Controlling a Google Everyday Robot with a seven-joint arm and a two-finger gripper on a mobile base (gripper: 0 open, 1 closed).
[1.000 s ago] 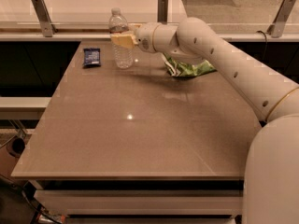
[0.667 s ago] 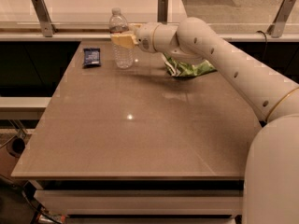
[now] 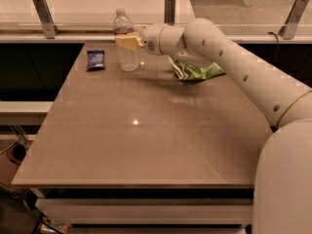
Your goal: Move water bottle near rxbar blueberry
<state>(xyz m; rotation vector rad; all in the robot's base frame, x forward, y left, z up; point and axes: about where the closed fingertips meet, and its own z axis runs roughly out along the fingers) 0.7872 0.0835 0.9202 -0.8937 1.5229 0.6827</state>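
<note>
My pincer sits at the far side of the table, level with the upper half of the bottle; its pale yellow tip lies across the front of the bottle just below the shoulder; I cannot tell whether it is clenched on the bottle or released. The arm reaches in from my right, passing over the green bag, which lies crumpled on the table to the right of the bottle and apart from it. The bottle stands upright on the table, white cap on top, near the far edge; the bar, a small dark blue wrapper, lies flat to its left, near it but not touching, with a strip of bare table between them; both sit in the far left part of the table.
</note>
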